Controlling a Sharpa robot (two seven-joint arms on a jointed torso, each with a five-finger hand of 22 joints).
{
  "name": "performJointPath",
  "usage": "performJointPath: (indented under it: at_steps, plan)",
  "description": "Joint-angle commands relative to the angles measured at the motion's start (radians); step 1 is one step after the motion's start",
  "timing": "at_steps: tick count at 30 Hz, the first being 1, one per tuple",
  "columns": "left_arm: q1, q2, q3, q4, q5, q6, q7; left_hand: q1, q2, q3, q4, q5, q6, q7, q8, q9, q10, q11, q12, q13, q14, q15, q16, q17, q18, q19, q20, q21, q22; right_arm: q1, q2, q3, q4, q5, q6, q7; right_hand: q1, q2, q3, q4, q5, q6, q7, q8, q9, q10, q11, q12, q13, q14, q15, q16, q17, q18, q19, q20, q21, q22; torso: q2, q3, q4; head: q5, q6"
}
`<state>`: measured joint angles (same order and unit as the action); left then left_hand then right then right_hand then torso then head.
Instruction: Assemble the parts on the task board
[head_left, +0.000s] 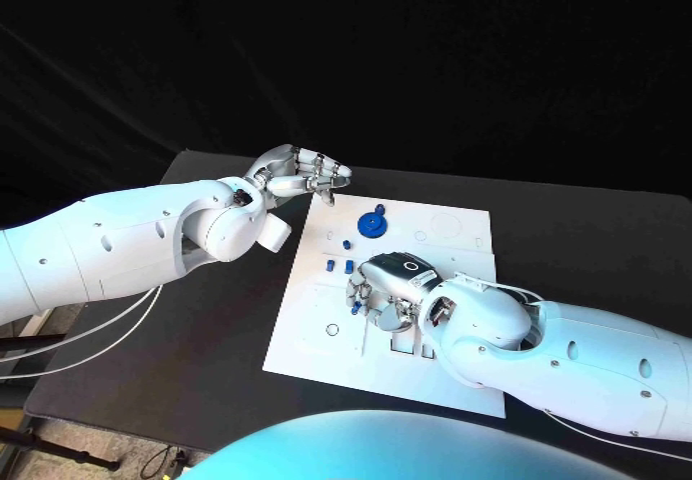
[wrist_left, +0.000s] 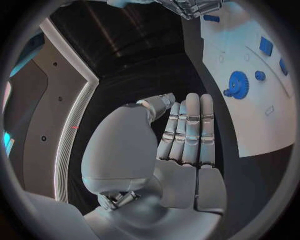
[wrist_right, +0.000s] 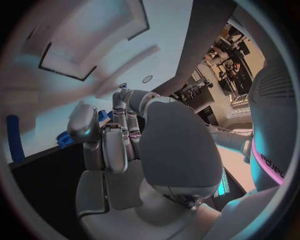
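The white task board (head_left: 450, 232) lies in the middle of the black table. A blue gear (head_left: 374, 223) (wrist_left: 237, 84) stands near its far edge, and small blue parts (head_left: 336, 265) stand a little nearer. My left hand (head_left: 299, 172) (wrist_left: 186, 135) hovers over the table just off the board's far left corner, fingers side by side and thumb tucked, holding nothing. My right hand (head_left: 387, 292) (wrist_right: 115, 140) is curled above the board's middle. A bit of blue (wrist_right: 102, 116) shows between its thumb and fingers; whether it is pinched is unclear.
Dark recesses (head_left: 411, 345) in the board lie under and beside my right wrist. A small ring hole (head_left: 333, 329) sits on the board's left part. Bare black table (head_left: 216, 340) lies to the left of the board.
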<state>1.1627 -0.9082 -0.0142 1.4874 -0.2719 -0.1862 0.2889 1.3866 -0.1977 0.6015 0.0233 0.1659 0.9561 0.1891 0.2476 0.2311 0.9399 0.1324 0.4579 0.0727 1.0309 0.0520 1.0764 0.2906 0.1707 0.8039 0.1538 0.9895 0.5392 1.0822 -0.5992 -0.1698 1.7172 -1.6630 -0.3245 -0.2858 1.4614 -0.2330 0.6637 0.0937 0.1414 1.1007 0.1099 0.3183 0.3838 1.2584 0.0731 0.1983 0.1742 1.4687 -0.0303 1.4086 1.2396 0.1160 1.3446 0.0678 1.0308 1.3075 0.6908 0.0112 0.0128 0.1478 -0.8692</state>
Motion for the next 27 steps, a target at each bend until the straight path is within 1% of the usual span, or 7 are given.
performJointPath:
  at_steps: [1,4,5,10,22,25,27]
  plan:
    - [0.001,0.002,0.001,0.001,-0.004,0.015,0.004,-0.007,-0.001,0.002,-0.005,0.001,-0.008,0.001,-0.005,0.001,-0.008,-0.002,-0.005,-0.001,0.001,0.003,-0.006,-0.002,0.011,-0.008,0.0,0.004,0.001,-0.001,0.001,0.0,-0.003,-0.004,0.026,0.003,-0.007,0.002,0.004,-0.002,0.002,0.002,0.003,0.005,0.002,0.037,-0.035,0.001,0.002,0.042,-0.006,0.002,-0.001,-0.006,-0.004,0.0,-0.007,0.045,0.001,0.0005,0.0006,-0.001,-0.002]
    - [0.001,0.002,0.001,0.001,-0.004,0.015,0.004,-0.007,-0.001,0.002,-0.005,0.001,-0.008,0.001,-0.005,0.001,-0.008,-0.002,-0.005,-0.001,0.001,0.003,-0.006,-0.002,0.011,-0.008,0.0,0.004,0.001,-0.001,0.002,0.0,-0.006,-0.004,0.032,0.001,-0.009,0.003,0.004,-0.003,0.002,0.001,0.003,0.005,0.002,0.036,-0.035,0.0,0.002,0.042,-0.006,0.002,-0.001,-0.006,-0.004,0.0,-0.007,0.045,0.001,0.0006,0.0004,-0.001,-0.003]
    - [0.001,0.002,0.001,0.001,-0.004,0.015,0.004,-0.007,-0.001,0.002,-0.005,0.001,-0.008,0.001,-0.005,0.001,-0.008,-0.002,-0.005,-0.001,0.001,0.003,-0.006,-0.002,0.011,-0.008,0.0,0.004,0.001,-0.001,0.003,0.0,-0.007,-0.005,0.034,0.001,-0.016,0.006,0.004,-0.008,-0.017,0.0,0.003,0.006,0.005,0.036,-0.033,-0.002,0.004,0.042,-0.006,0.001,-0.002,-0.006,-0.005,0.001,-0.009,0.045,0.0,0.0006,0.0002,-0.001,-0.003]
    - [0.001,0.002,0.001,0.001,-0.004,0.015,0.004,-0.007,-0.001,0.002,-0.005,0.001,-0.008,0.001,-0.005,0.001,-0.008,-0.002,-0.005,-0.001,0.001,0.003,-0.006,-0.002,0.011,-0.008,0.0,0.004,0.001,-0.002,0.006,-0.001,-0.012,-0.005,0.045,-0.002,-0.016,0.006,0.004,-0.008,-0.017,0.0,0.003,0.006,0.005,0.036,-0.033,-0.002,0.004,0.042,-0.006,0.001,-0.002,-0.006,-0.005,0.001,-0.009,0.045,0.001,0.001,0.0,0.0,-0.003]
    - [0.001,0.002,0.001,0.0,-0.005,0.015,0.004,-0.007,-0.001,0.002,-0.005,0.001,-0.008,0.001,-0.005,0.001,-0.008,-0.002,-0.005,-0.001,0.001,0.003,-0.006,-0.002,0.011,-0.008,0.0,0.004,0.001,-0.007,0.026,-0.004,-0.026,-0.009,0.068,-0.004,-0.022,0.009,0.004,-0.014,-0.024,-0.004,0.004,0.005,0.007,0.032,-0.034,-0.005,0.005,0.041,-0.005,0.001,-0.004,-0.005,-0.007,0.001,-0.016,0.043,0.001,-0.0005,0.0005,-0.003,-0.003]
    - [0.001,0.002,0.001,-0.001,-0.005,0.014,0.003,-0.009,0.0,0.002,-0.007,0.001,-0.009,0.002,-0.004,0.002,-0.011,-0.001,-0.005,-0.001,0.0,0.004,-0.006,-0.002,0.011,-0.01,0.001,0.005,0.001,-0.008,0.029,-0.005,-0.031,0.004,0.074,0.0,-0.033,0.011,0.001,-0.021,-0.027,-0.016,0.009,0.001,0.009,0.019,-0.029,-0.014,0.005,0.042,-0.001,0.002,-0.003,-0.005,-0.009,0.004,-0.02,0.043,0.0,-0.0008,0.0004,-0.003,-0.003]
    - [0.001,0.002,0.001,-0.001,-0.005,0.014,0.003,-0.009,0.0,0.002,-0.007,0.001,-0.009,0.002,-0.004,0.002,-0.011,-0.001,-0.005,-0.001,0.0,0.004,-0.006,-0.002,0.011,-0.01,0.001,0.005,0.001,-0.008,0.03,-0.005,-0.035,0.011,0.077,0.002,-0.046,0.013,-0.003,-0.026,-0.019,-0.044,0.017,-0.013,0.007,0.002,-0.021,-0.024,0.004,0.042,0.005,0.004,-0.002,-0.005,-0.011,0.008,-0.026,0.042,-0.001,-0.0011,0.0,-0.004,-0.003]
